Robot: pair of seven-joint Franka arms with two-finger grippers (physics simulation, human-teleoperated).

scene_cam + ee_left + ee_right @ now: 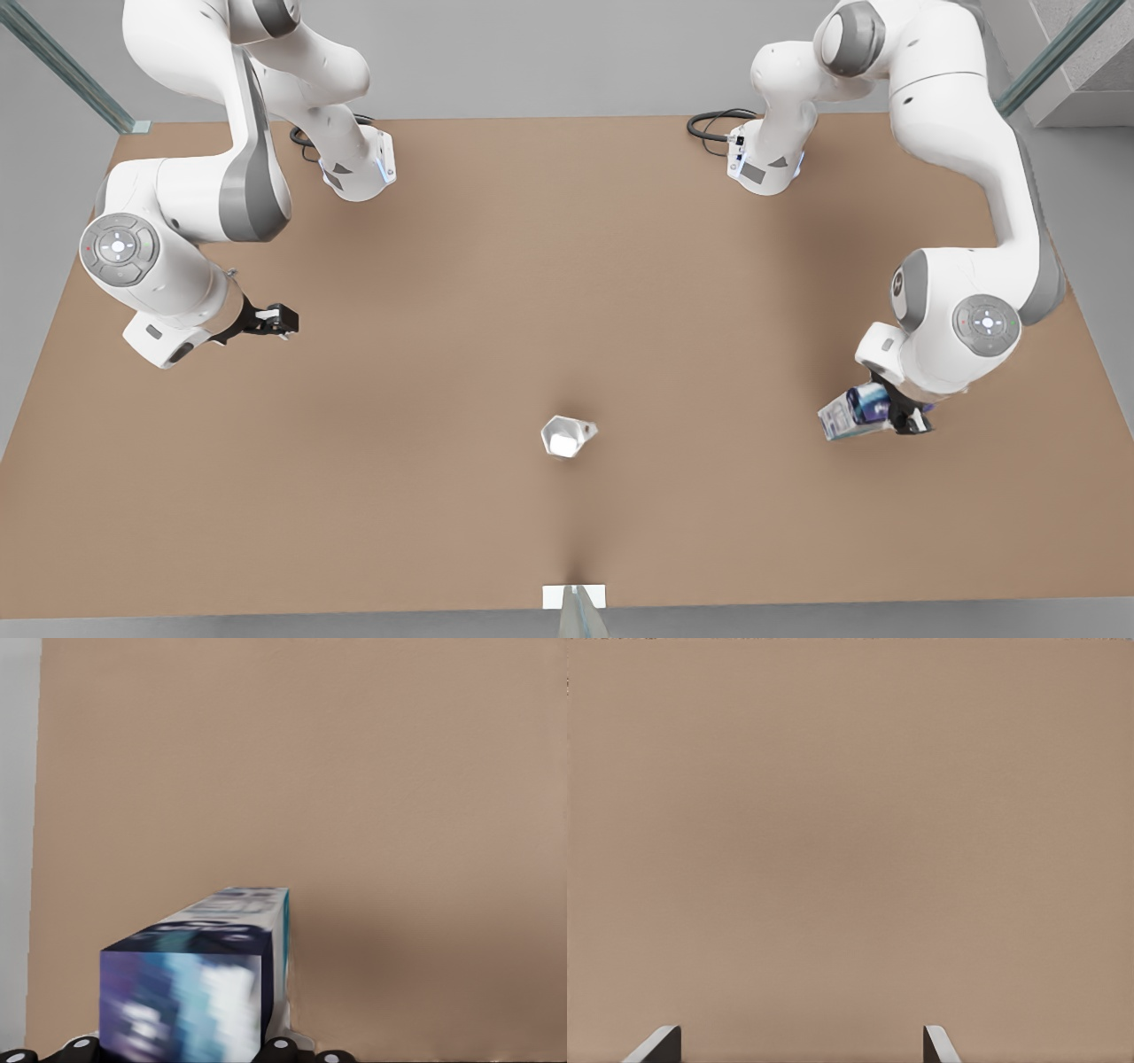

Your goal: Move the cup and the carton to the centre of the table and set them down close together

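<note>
Carton in the left gripper, cup alone at mid-table

The left gripper (pixel 895 415) clamps the tilted carton (pixel 855 412) near the front view's right table (pixel 496 266) edge — the cup (pixel 565 436) stands well apart; the right gripper (pixel 282 320) hangs spread, holding nothing.

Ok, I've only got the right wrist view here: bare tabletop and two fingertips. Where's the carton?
Observer: The carton is gripped in the left end effector, tipped sideways, near the front view's right.
Operator: And the cup?
Observer: The cup stands alone on the table, around mid-width in the front view, far from the carton.
Operator: Where is this arm?
Observer: The right end effector hangs open and empty at the front view's left.
</note>
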